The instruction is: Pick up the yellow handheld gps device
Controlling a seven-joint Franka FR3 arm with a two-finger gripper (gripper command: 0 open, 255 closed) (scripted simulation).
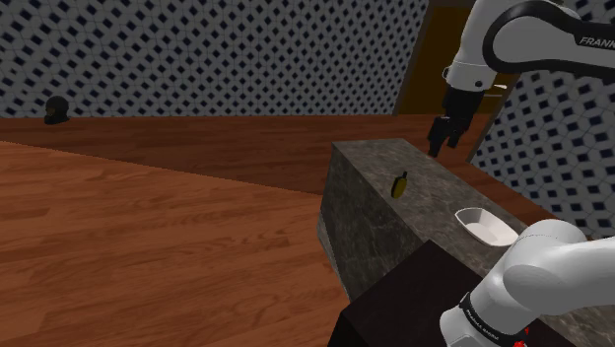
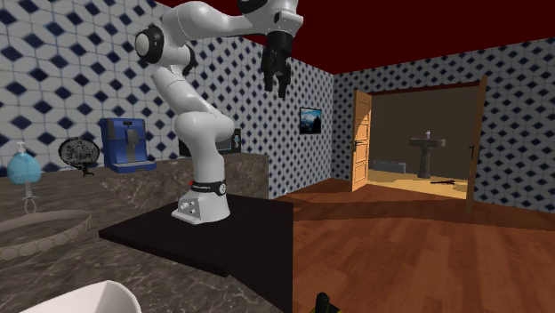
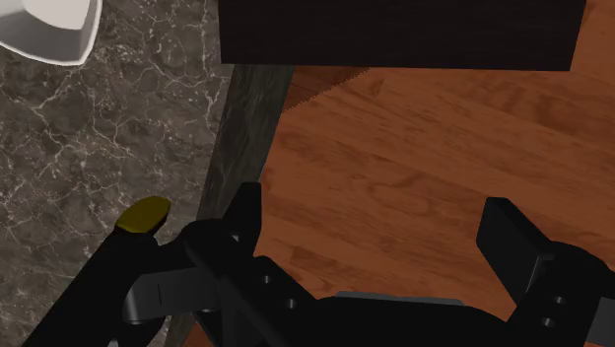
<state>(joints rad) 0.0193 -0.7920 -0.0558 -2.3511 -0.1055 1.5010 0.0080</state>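
- Progress: nothing secured; the yellow gps device (image 1: 400, 185) stands untouched on the dark marble counter (image 1: 444, 202), close to its long edge on the floor side, farther from the stand (image 1: 414, 306) than the white bowl (image 1: 484, 227)
- Outstanding, by judgement: approach, descent, closure and lift, that is, the whole pick
- Gripper (image 1: 444, 133): high over the counter's far end, pointing down, well apart from the device
- Fingers (image 3: 246, 209): spread wide, nothing between them; in the wrist view they hang over the wooden floor (image 3: 414, 148) just off the counter's edge, with the device off to one side on the stone
- Arm: rises from the stand, elbow high, forearm reaching out above the counter
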